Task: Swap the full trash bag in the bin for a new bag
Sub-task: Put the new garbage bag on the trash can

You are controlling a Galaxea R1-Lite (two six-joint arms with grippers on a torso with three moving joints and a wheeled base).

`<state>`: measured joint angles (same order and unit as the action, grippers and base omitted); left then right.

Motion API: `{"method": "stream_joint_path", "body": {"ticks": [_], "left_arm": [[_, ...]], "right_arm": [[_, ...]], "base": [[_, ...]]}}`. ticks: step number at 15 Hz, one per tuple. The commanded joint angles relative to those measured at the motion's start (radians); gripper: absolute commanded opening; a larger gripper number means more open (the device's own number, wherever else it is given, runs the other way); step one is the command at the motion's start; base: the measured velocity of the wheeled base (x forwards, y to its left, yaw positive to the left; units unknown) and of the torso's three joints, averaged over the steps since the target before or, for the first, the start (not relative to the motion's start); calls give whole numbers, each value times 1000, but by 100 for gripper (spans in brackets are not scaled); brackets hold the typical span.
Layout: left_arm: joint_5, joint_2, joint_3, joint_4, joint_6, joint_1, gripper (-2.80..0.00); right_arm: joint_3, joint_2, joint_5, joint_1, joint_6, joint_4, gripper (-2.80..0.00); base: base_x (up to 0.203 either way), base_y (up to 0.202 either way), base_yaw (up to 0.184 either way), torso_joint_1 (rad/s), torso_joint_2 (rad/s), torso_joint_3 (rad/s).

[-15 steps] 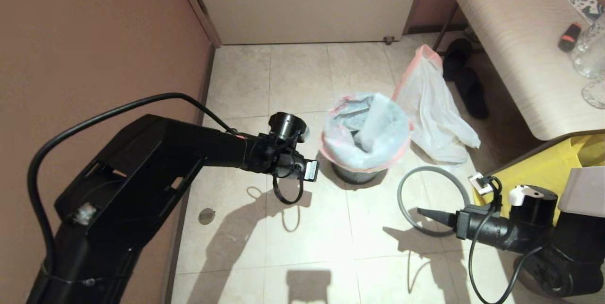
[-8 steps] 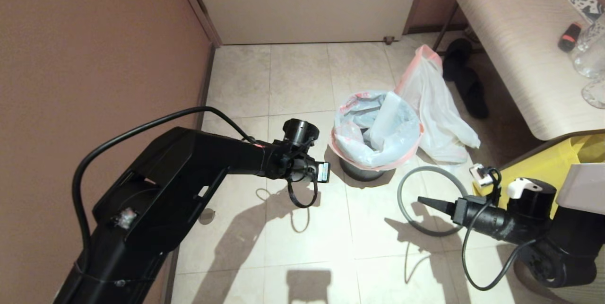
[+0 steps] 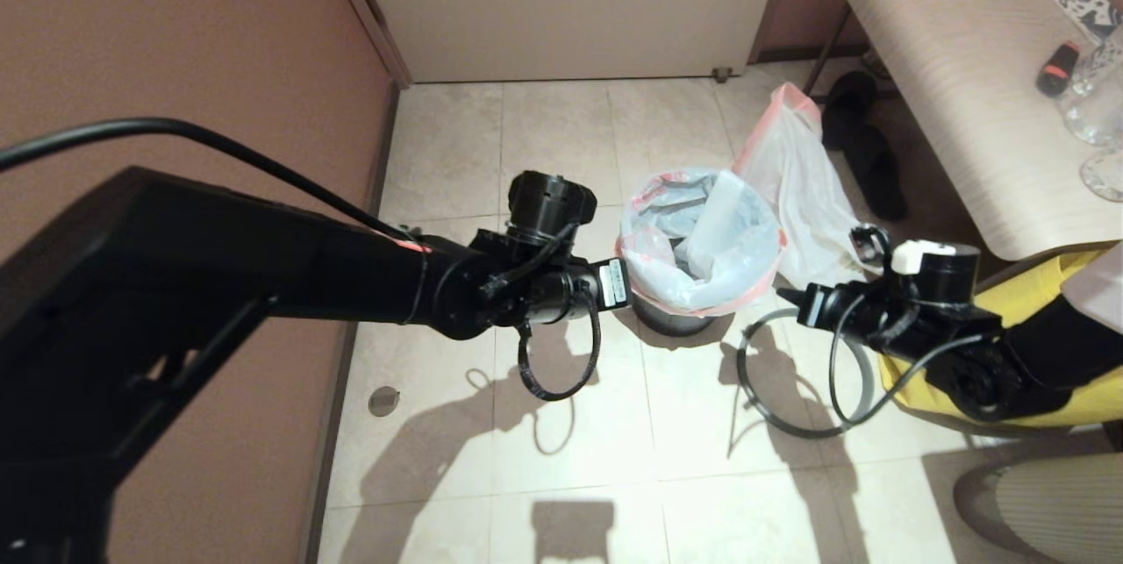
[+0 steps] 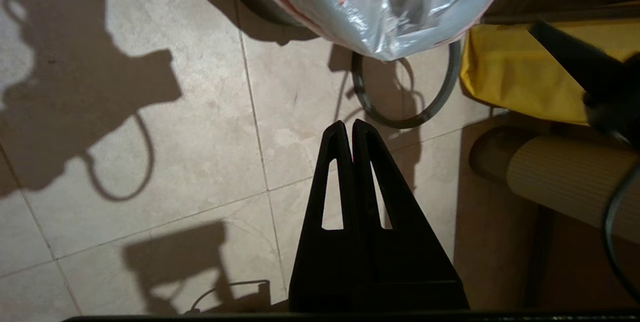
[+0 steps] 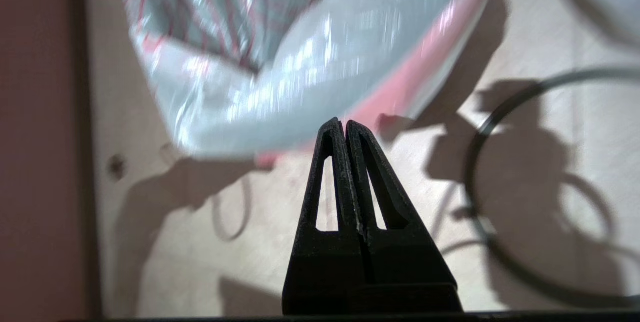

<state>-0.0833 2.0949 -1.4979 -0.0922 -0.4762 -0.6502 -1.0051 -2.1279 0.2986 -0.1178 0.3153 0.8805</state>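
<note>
The bin, a small round black wastebasket on the tiled floor, serves as the landmark. Draped over its mouth is a thin white bag with red print and a pink-red edge folded outward over the wall; red characters show on its inner side in the right wrist view, so this reads as the new bag, already seated. It sits loose because nothing clamps it.

The bin's loose grey hoop lies flat on the floor just to the right of the bin, apart from it. In my judgement it is off so the liner could be changed, and it must go back on to pin the folded edge.

Behind and to the right of the bin, the plainer white bag with a pink-red rim slumps on the floor against the bin's side, near the bench: that looks like the full trash bag, lifted out.

The left gripper hangs just left of the bin, clenched on nothing. The right gripper is just right of the bin, above the hoop, its 2 fingers pressed together and empty, tip aimed at the bag's folded edge. A yellow bag lies behind it.
</note>
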Motion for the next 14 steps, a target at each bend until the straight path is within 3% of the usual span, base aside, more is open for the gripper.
{"method": "stream_joint_path", "body": {"ticks": [1, 3, 4, 5, 6, 9, 10, 11, 14], "left_arm": [[-1, -160, 68, -19, -4, 0, -280], [0, -244, 124, -60, -2, 9, -280], [-14, -249, 131, -68, 8, 7, -280], [-45, -226, 126, -71, 24, 6, -280], [-76, -192, 113, -69, 29, 2, -280], [-184, -98, -16, -32, 33, -30, -280], [-258, -71, -57, -1, 35, -39, -280], [-307, -57, -73, 21, 37, -45, -280], [-309, -46, -78, 19, 36, -41, -280]], "right_arm": [[-257, -8, -199, -56, -51, -293, -280], [-523, -76, -436, -102, -115, -532, -280], [-608, -95, -595, -125, -189, -658, -245], [-648, -88, -676, -140, -233, -768, 0], [-693, -79, -705, -146, -230, -868, 0], [-945, -108, -764, -159, -86, -1288, 0], [-979, -123, -772, -166, -56, -1352, 0], [-980, -146, -777, -180, -30, -1333, 0], [-977, -232, -778, -211, -4, -1218, 0]], "base": [[0, 0, 0, 0, 0, 0], [0, 0, 0, 0, 0, 0], [0, 0, 0, 0, 0, 0], [0, 0, 0, 0, 0, 0], [0, 0, 0, 0, 0, 0], [0, 0, 0, 0, 0, 0], [0, 0, 0, 0, 0, 0], [0, 0, 0, 0, 0, 0], [0, 0, 0, 0, 0, 0]]}}
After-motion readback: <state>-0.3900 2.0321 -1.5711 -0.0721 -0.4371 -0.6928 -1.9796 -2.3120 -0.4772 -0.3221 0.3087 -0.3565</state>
